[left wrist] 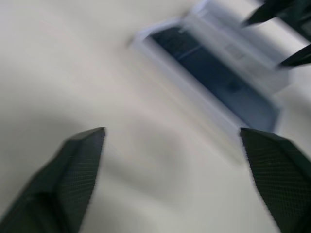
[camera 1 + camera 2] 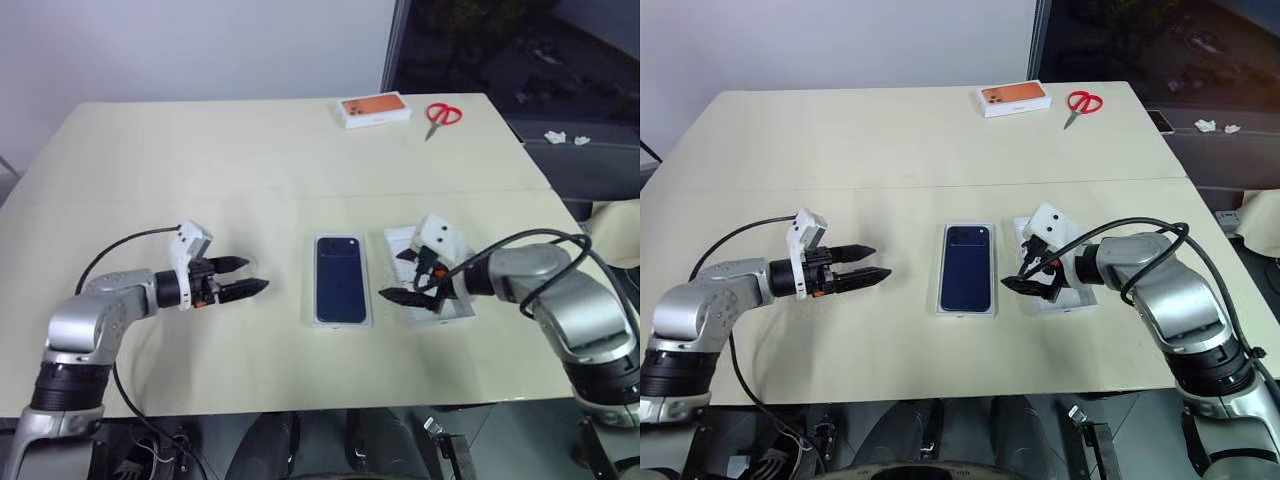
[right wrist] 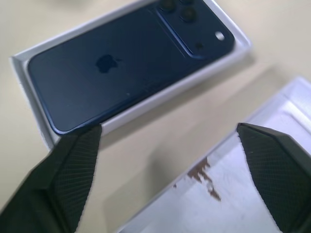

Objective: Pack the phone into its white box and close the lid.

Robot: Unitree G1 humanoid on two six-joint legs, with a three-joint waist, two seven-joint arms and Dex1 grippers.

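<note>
While my left gripper (image 2: 257, 276) hovers with fingers spread over the bare table (image 2: 200, 150), I see the phone (image 2: 340, 277) lying in the white box (image 2: 341, 322). Beside it, my right gripper (image 2: 1024, 273), also spread, hangs over the lid (image 2: 455, 310).

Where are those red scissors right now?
The red scissors lie at the far edge of the table, on the robot's right side, just beside the small orange-topped box, well beyond both arms.

Phone (image 2: 340, 278) in box (image 2: 341, 322), lid (image 2: 464, 309) right.
</note>
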